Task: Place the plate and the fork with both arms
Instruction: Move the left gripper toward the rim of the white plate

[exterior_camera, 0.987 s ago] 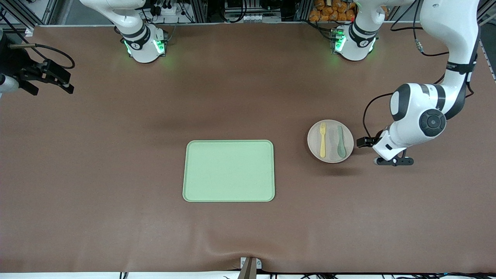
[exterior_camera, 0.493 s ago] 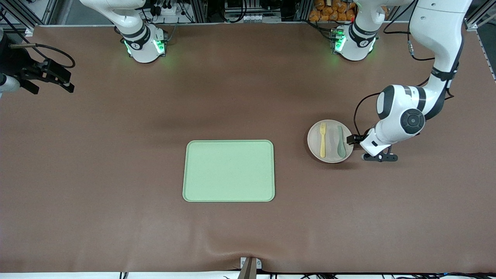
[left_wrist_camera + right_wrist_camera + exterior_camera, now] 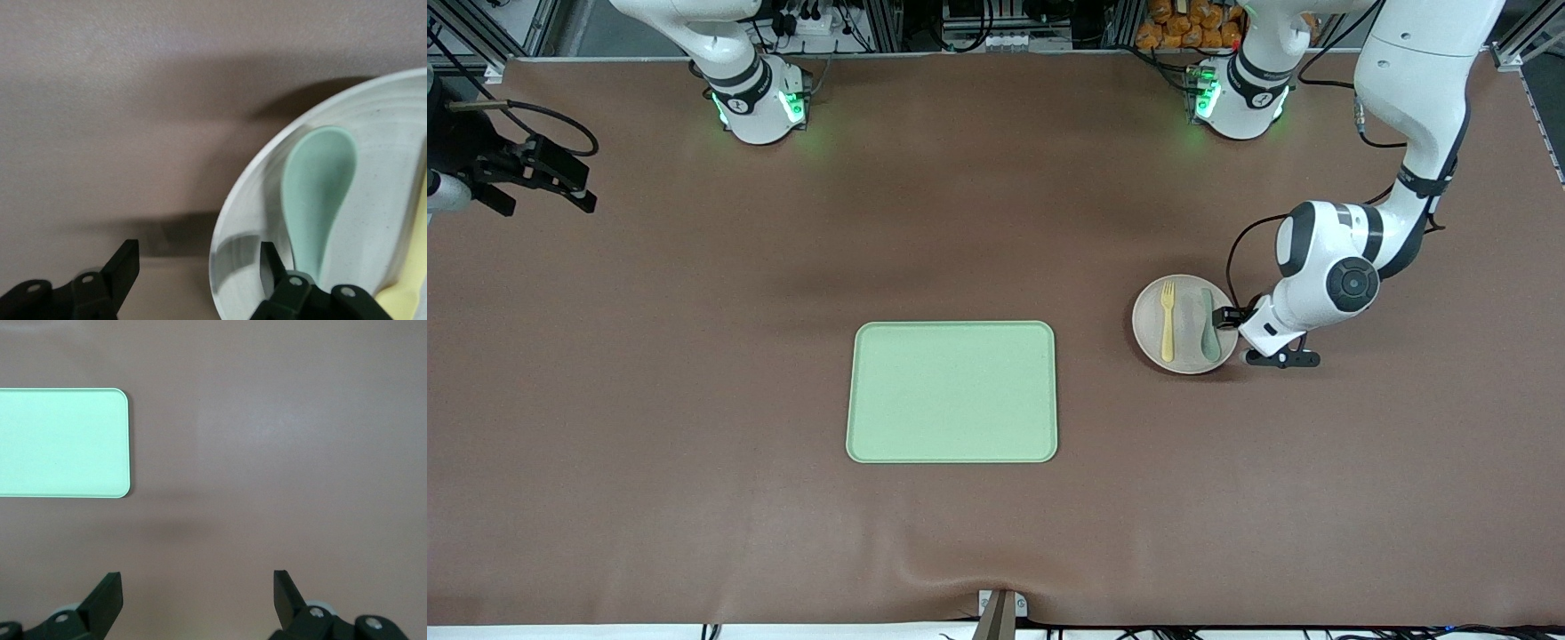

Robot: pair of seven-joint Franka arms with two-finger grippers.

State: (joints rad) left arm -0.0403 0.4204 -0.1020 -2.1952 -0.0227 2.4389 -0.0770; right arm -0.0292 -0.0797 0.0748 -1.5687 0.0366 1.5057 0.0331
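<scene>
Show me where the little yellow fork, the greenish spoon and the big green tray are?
Small pale-yellow plastic fork (image 3: 1168, 322): front view, middle of its handle.
Muted teal-green spoon (image 3: 319, 183): left wrist view, on its bowl.
Rectangular light-green tray (image 3: 951, 392): front view, bare centre of its surface.

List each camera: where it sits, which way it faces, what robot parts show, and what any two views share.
Front view: high across the table, facing both bases; shows both arms, the left claw at the plate, the right claw waiting at the right arm's end of the table, and the green tray.
Left wrist view: on the left wrist, looking down at the plate's rim; open left claw fingers straddle that rim, spoon and fork on the plate.
Right wrist view: on the right wrist, looking down at the table; open fingers, tray corner.
Shared: front and left wrist show plate, spoon, fork; front and right wrist show the tray.
</scene>
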